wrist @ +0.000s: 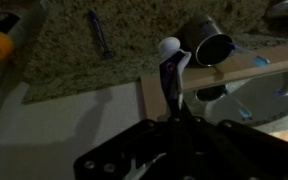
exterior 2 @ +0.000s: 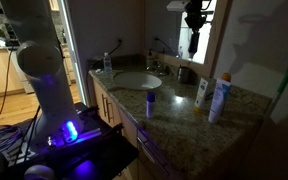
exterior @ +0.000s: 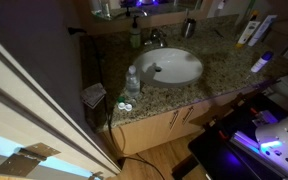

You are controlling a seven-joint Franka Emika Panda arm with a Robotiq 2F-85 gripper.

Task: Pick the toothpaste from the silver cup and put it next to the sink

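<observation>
The room is a dim bathroom, and a speckled brown granite counter [exterior: 222, 78] runs along the wall over pale wooden cabinet fronts [exterior: 169, 120] and a wood floor [exterior: 154, 160]. The sink [exterior: 174, 67] is a smooth white oval bowl set into the stone, with a curved chrome faucet [exterior: 156, 40] at its rear rim. A violet glow spreads from the robot's base [exterior 2: 69, 130], on the floor side of the sink. A clear plastic bottle [exterior: 132, 82] stands beside the sink at the counter's front edge. Further along the counter, away from the sink, are a tall white-and-yellow box [exterior: 249, 32] and a blue-and-white tube [exterior: 261, 62]. The silver cup [wrist: 214, 45] is a dull grey metal cylinder. It sits on the granite behind the sink, close to the wall, and its dark round mouth faces the wrist view. The gripper [exterior 2: 194, 28] hangs high over that strip of counter behind the sink. Its fingers are pinched on the toothpaste [wrist: 171, 70], a slim tube with a rounded white cap. In the wrist view the cap end points away from the claw and shows just beside the cup's rim. In an exterior view the tube dangles in the air, well above the stone.
</observation>
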